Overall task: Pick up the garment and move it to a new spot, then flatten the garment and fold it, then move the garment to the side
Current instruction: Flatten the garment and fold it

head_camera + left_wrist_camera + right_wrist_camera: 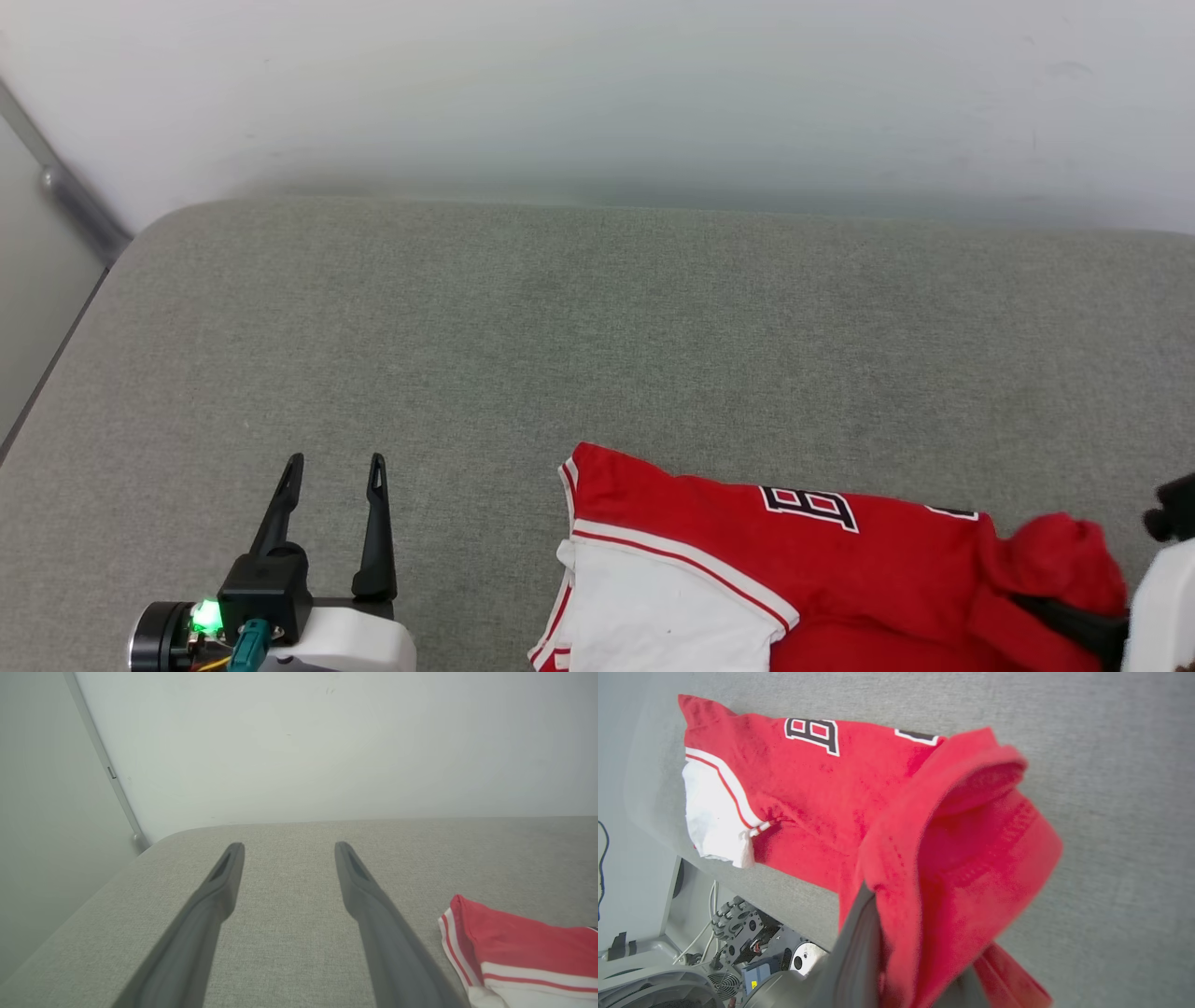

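Garment: lies on the grey surface at its near edge, right of centre. Long axis runs left to right in the head view. White sleeve end points toward the left arm; the red body end is bunched up at the right arm. Number side faces up.

Right fingers: clamped on a thick red fold of the garment's right end. In the right wrist view the fold rises over the fingers and drapes them, so the tips are buried in cloth. That end looks lifted; the rest lies on the surface.

Left fingers: spread wide, empty, touching nothing. They point away from the robot, with the garment off to their right and a gap to the sleeve trim.

Judgement: the right arm carries the move. The left is the nearer arm for the sleeve end.
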Controlling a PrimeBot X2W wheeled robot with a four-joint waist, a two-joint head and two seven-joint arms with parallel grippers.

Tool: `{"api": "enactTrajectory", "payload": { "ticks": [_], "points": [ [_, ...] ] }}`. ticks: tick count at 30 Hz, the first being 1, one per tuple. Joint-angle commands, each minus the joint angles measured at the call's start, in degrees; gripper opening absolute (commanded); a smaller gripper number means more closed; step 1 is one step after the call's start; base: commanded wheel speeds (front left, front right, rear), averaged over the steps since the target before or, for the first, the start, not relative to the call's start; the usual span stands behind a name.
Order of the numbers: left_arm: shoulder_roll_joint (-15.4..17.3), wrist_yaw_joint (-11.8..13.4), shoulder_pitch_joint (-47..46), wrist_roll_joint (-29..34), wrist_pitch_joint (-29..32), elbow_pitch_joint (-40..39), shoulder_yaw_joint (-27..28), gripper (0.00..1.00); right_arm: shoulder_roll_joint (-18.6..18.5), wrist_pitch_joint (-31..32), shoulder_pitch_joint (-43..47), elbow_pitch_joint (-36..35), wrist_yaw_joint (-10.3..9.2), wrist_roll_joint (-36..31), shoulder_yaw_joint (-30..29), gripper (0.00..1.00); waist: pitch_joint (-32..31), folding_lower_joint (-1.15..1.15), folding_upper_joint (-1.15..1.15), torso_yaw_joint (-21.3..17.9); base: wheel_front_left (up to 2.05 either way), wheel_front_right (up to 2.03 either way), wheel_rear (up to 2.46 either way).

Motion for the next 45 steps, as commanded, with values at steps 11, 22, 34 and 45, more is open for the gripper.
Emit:
{"api": "enactTrajectory", "payload": {
  "ticks": [11,22,34,45],
  "points": [
    [-1.59,-1.78,-1.47,1.41,-0.26,0.10,-0.21,1.00,8.53,8.17,-11.30,-11.82,-0.01,-5.81,10.67,0.00,2.07,0.00,0.00,1.75,0.00,0.00,0.00],
    [-2.68,-2.56,-3.42,1.49,-0.26,-0.26,-1.16,1.00,19.22,9.07,-27.19,-2.34,0.00,-12.44,25.13,0.00,5.13,0.00,0.00,3.41,0.00,0.00,0.00],
    [-3.32,-2.50,-5.14,0.99,-0.26,0.18,-2.94,1.00,26.34,2.65,-35.90,13.19,0.00,-16.72,36.20,0.00,7.64,0.00,0.00,4.73,0.00,0.00,0.00],
    [-3.51,-2.09,-3.10,0.49,-0.26,1.01,-3.03,1.00,23.17,-9.66,-37.64,12.26,-0.01,-15.53,38.36,1.00,4.32,0.00,0.00,3.78,0.00,0.00,0.00]
  ]
}}
